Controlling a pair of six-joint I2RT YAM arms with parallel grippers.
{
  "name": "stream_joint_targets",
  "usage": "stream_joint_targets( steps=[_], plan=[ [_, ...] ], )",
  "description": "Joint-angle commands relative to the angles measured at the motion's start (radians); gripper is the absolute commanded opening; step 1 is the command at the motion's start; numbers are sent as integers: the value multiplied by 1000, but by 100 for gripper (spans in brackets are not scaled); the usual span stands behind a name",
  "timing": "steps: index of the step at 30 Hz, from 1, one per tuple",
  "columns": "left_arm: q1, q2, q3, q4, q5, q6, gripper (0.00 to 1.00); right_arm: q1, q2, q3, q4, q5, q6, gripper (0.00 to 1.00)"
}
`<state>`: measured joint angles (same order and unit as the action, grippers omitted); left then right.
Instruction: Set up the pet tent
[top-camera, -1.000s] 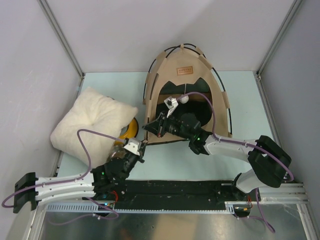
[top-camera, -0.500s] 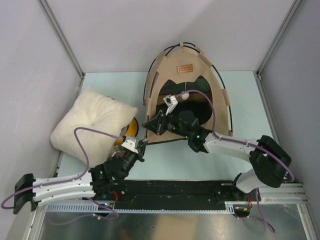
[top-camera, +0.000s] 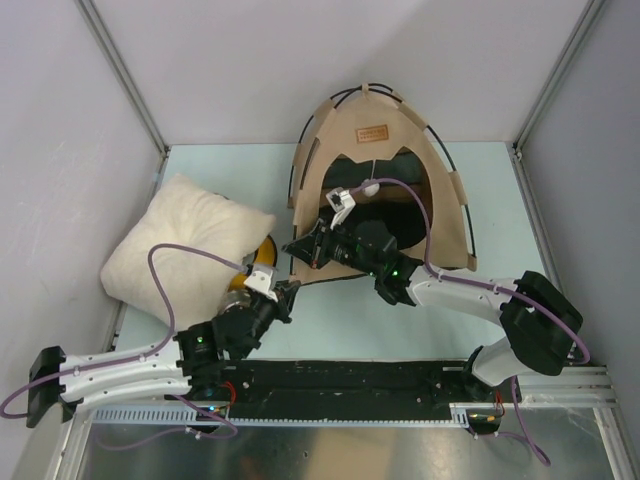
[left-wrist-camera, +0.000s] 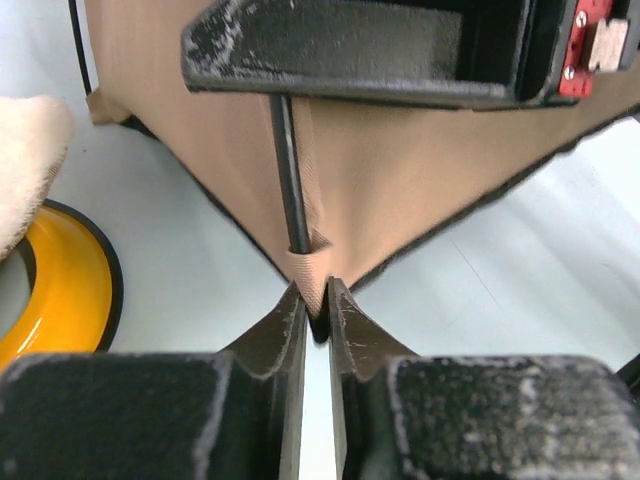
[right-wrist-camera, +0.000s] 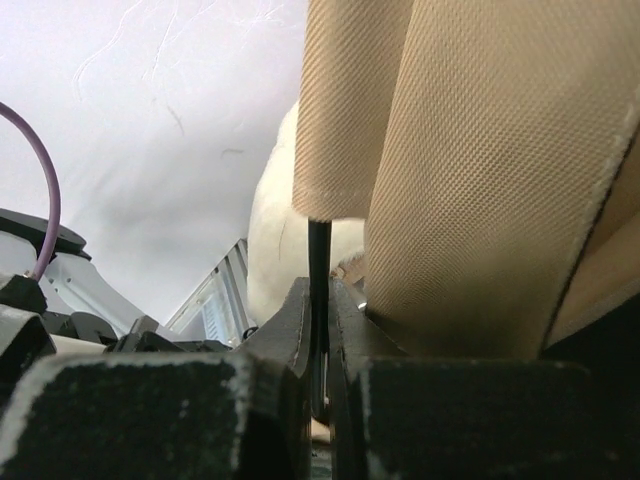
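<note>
At the bottom left of the top view, the left gripper (top-camera: 287, 289) extends up and to the right, ending just right of the yellow bowl holder (top-camera: 262, 262). Its jaws are clenched on the front left corner of the pet tent (top-camera: 405, 137). The wrist view shows the tan corner tip pinched between the two fingers (left-wrist-camera: 285, 325), where a thin black pole (left-wrist-camera: 289, 170) runs down into the fabric. The bowl holder's rim curves at the lower left of that view.

Just above in the top view, the right gripper (top-camera: 298, 250) extends from the right across the tent's mouth, near the left gripper. Its wrist view shows the jaws clamped on a black pole just below a tan fabric sleeve.

The tent stands upright as a dome in the centre of the top view on the pale table (top-camera: 490, 190), with its dark opening facing the bottom of the frame. A brown label patch (top-camera: 372, 133) sits above the opening and a white pom-pom (top-camera: 371, 186) hangs below it.

A cream pillow (top-camera: 185, 245) lies at the left, one corner over the bowl holder.
</note>
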<state>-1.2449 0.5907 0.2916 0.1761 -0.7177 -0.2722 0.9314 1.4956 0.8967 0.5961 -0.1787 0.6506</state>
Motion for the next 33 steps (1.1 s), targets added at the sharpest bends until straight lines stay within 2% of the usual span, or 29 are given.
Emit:
stream_joint_targets(
  steps=[1, 11, 17, 24, 26, 33],
  plan=[
    [-4, 3, 36, -37, 33, -70, 17, -20, -42, 31, 14, 88, 1, 0],
    [-4, -38, 35, -62, 23, -94, 33, -14, -78, 33, -91, 80, -14, 0],
    [-4, -43, 55, -84, 19, -85, 46, -16, -93, 40, -133, 84, -36, 0],
    [-4, -23, 78, -90, 41, -75, 51, -21, -76, 47, -172, 74, -43, 0],
    [-4, -23, 85, -110, 19, -79, 52, -21, -47, 45, -182, 72, -64, 0],
    [-1, -103, 148, -252, -147, -64, 59, -18, 19, -24, -61, 46, -167, 0]
  ],
)
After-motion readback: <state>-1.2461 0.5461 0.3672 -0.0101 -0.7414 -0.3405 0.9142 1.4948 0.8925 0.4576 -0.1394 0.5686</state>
